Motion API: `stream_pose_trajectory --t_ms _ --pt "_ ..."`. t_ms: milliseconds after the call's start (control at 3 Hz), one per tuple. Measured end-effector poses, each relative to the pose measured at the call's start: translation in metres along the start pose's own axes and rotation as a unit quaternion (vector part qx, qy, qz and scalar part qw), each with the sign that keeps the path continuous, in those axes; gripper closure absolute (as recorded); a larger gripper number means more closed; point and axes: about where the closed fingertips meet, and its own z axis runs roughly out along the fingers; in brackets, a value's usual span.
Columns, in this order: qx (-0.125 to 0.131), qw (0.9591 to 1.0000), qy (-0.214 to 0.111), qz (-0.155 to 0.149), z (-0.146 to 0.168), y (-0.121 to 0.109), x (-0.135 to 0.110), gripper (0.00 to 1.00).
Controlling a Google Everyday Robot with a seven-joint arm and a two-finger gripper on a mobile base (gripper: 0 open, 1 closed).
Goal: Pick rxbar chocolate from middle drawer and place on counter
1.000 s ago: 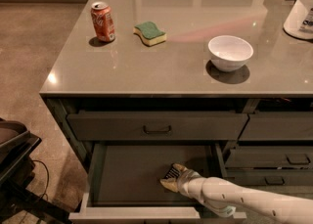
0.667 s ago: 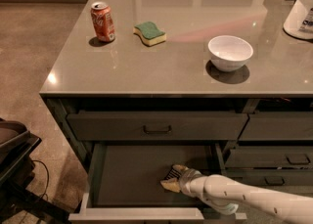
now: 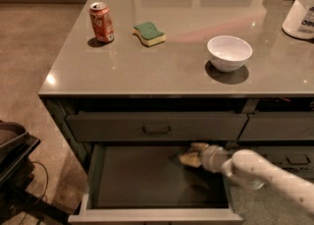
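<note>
The middle drawer [image 3: 147,214] is pulled out below the counter [image 3: 162,76], and its dark floor is in view. My gripper [image 3: 190,154] reaches into the drawer from the right, on a white arm. It sits near the drawer's back right, just under the closed top drawer front. I cannot make out the rxbar chocolate: no black wrapper shows on the drawer floor, and the dark patch at the gripper is unclear.
On the counter stand a red soda can [image 3: 101,21], a green-and-yellow sponge [image 3: 149,33], a white bowl [image 3: 229,53] and a white tub [image 3: 300,10] at the far right. The closed top drawer front [image 3: 157,127] has a bar handle. Dark equipment [image 3: 14,165] stands on the floor at the left.
My gripper has moved from low over the drawer floor up and toward the back right, under the top drawer front.
</note>
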Motion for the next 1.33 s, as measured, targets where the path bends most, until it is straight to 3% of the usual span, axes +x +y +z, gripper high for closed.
stream_pose_trajectory --t_ms 333,667,1000,1333 --pt "0.015 0.9995 -0.019 0.020 -0.044 -0.041 -0.026 1.00" --pt "0.009 0.9996 -0.015 0.022 -0.043 -0.033 -0.026 1.00" --pt "0.029 0.9982 -0.021 0.048 -0.063 -0.032 -0.033 1.00" --pt "0.029 0.9982 -0.021 0.048 -0.062 -0.032 -0.031 1.00"
